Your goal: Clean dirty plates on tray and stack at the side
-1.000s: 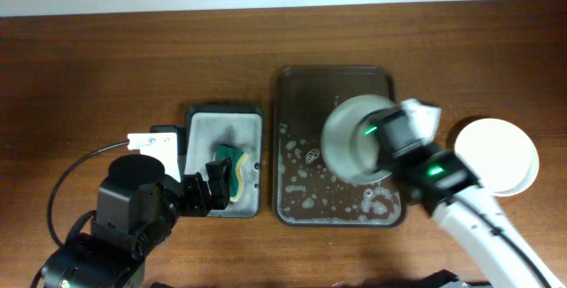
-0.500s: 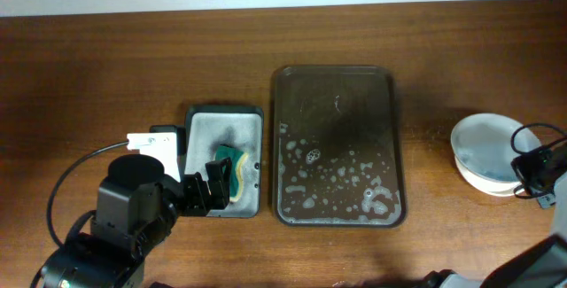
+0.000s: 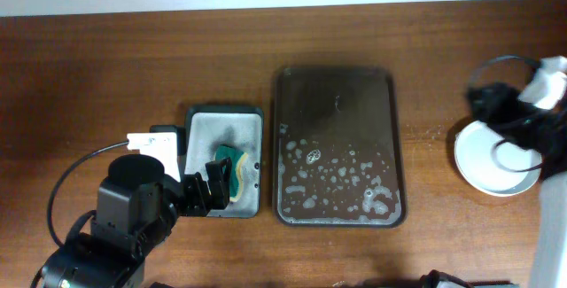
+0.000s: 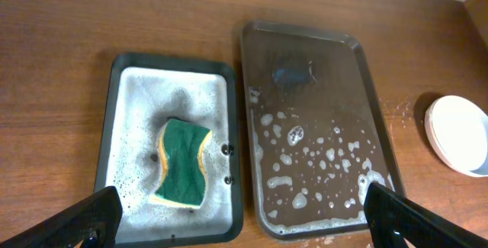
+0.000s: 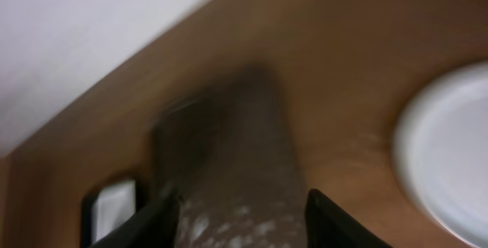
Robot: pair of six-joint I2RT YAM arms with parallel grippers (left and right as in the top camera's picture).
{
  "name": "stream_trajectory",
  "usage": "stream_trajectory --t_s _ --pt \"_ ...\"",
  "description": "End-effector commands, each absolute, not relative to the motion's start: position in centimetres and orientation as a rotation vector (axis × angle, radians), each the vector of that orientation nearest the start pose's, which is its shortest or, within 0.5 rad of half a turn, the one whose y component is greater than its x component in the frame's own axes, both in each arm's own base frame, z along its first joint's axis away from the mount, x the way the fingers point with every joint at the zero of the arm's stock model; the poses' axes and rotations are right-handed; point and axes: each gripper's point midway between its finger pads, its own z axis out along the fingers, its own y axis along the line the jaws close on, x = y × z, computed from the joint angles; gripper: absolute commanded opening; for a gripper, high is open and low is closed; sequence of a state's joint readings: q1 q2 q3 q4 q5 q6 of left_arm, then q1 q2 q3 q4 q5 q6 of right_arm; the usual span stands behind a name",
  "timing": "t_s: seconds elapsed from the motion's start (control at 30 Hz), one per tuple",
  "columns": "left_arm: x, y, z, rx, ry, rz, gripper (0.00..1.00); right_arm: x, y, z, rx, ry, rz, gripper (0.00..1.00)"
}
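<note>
Seen from overhead, the tray (image 3: 337,89) lay at the centre of the table (image 3: 133,66), its dark floor wet, with white suds (image 3: 341,177) scattered across the half toward 6 o'clock. The plates (image 3: 494,166) sat in a white stack on the bare table at 3 o'clock of the tray, apart from its rim; we could not tell how many were in the stack. The right gripper (image 5: 240,221) hung by the stack's 12 o'clock edge, its 2 fingers about half open with nothing between them, though that wrist view was blurred. At 9 o'clock of the tray, just beside it, the sponge tray (image 3: 202,120) held a green sponge (image 3: 230,166) lying toward its 6 o'clock end. The left gripper (image 4: 242,216) hovered at the sponge tray's 6 o'clock edge, jaws wide apart and empty.
</note>
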State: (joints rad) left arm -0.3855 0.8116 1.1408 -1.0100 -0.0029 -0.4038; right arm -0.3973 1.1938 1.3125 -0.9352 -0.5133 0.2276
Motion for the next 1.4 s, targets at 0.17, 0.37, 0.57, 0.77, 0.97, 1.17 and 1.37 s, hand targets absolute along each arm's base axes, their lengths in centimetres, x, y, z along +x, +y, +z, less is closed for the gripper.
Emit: stream_trajectory --t_s 0.17,0.37,0.57,0.77,0.97,1.17,1.37 --pt "22.4 -9.1 29.0 -0.008 2.274 -0.420 1.00 23.6 10.0 33.6 -0.196 2.221 0.722 0.99" --pt "22.4 -9.1 29.0 -0.008 2.274 -0.420 1.00 22.3 11.4 32.8 -0.256 2.266 0.764 0.99" --pt "22.4 -9.1 29.0 -0.008 2.274 -0.419 1.00 20.1 10.8 34.6 -0.497 2.104 0.581 0.99" --pt "22.4 -9.1 29.0 -0.008 2.274 -0.419 1.00 19.9 5.5 33.1 -0.367 1.908 0.173 0.99" --pt "22.4 -9.1 29.0 -0.008 2.274 -0.419 1.00 21.2 4.0 23.2 -0.298 1.832 0.083 0.99" --pt "22.4 -9.1 29.0 -0.008 2.274 -0.419 1.00 22.5 4.2 19.2 -0.293 1.658 0.077 0.99" --pt "22.4 -9.1 29.0 -0.008 2.274 -0.420 1.00 24.1 4.4 17.6 -0.291 1.552 0.070 0.99"
